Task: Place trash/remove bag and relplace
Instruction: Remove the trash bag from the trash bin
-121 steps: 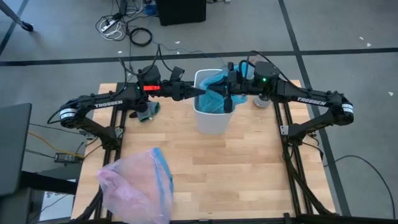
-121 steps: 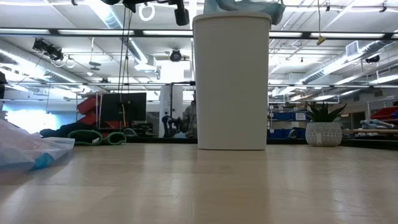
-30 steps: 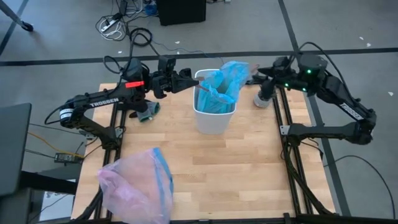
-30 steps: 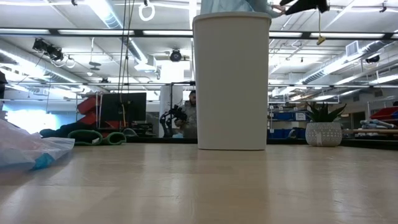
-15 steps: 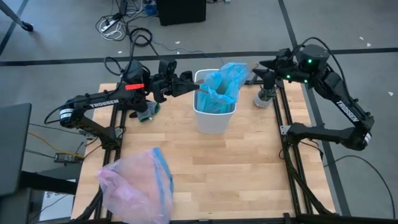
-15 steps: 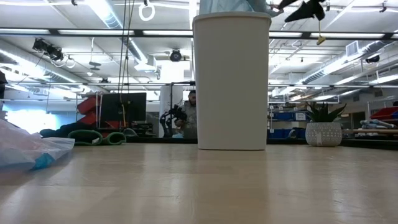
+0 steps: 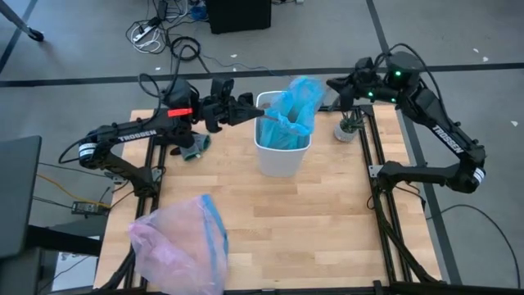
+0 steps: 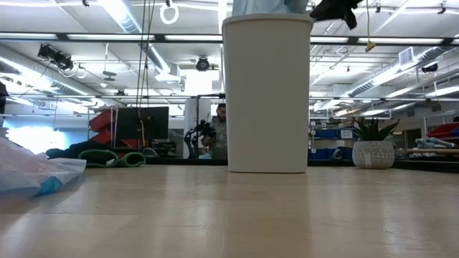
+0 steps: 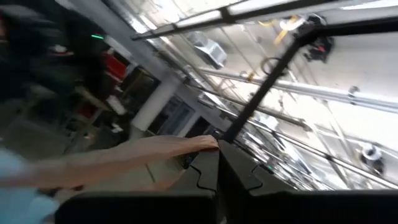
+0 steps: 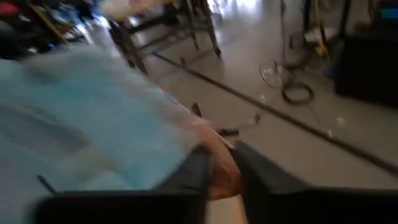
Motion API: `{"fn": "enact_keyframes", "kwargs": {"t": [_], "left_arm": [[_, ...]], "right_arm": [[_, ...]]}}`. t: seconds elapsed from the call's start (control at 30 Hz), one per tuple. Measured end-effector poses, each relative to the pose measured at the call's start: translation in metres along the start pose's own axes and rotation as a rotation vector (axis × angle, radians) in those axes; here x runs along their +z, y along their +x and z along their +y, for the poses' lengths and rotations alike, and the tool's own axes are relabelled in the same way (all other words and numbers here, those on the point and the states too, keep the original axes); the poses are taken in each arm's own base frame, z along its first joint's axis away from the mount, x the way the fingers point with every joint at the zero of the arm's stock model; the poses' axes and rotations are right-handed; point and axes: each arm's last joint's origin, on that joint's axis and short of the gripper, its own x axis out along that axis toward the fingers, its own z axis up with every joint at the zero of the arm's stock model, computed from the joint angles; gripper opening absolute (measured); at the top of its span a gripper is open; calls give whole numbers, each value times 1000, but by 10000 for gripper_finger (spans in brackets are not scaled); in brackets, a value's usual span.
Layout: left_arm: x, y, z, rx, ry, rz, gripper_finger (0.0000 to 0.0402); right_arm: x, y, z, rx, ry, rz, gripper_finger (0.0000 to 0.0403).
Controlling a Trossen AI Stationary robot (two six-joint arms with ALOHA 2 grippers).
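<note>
Overhead only: both fingers (image 7: 255,112) clenched on the bag (image 7: 291,105); low view, bin (image 8: 267,93) front.

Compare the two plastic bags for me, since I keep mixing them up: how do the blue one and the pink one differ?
The light-blue bag sits in the white bin, bunched up above its rim; the pink bag lies loose on the table near its front left corner. The light-blue bag has an orange-brown drawstring; the pink bag has a blue rim band. The left gripper pinches the light-blue bag's edge; nothing touches the pink bag. Both are thin, translucent and crinkled.
</note>
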Motion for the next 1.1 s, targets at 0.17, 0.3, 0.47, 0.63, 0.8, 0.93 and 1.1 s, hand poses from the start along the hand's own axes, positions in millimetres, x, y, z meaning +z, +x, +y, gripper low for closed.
{"fn": "enact_keyframes", "kwargs": {"t": [0.17, 0.3, 0.47, 0.63, 0.8, 0.93, 1.1], "left_arm": [[8, -5, 7, 78, 23, -73, 12], [17, -8, 4, 47, 67, -168, 11], [35, -13, -22, -113, 224, -391, 11], [60, -10, -51, -136, 443, -465, 11], [79, -6, -74, -85, 609, -479, 11], [90, -5, -87, -55, 672, -451, 11], [90, -4, -86, -11, 684, -406, 11]], "right_arm": [[15, -16, 7, 31, -32, -148, 2], [30, -36, 16, 59, -72, -318, 0], [50, -62, 34, 170, -145, -582, 0], [70, -78, 46, 246, -165, -761, 0], [95, -79, 58, 363, -195, -814, 0], [110, -74, 63, 415, -200, -791, 0], [112, -55, 65, 429, -185, -743, 0]]}}
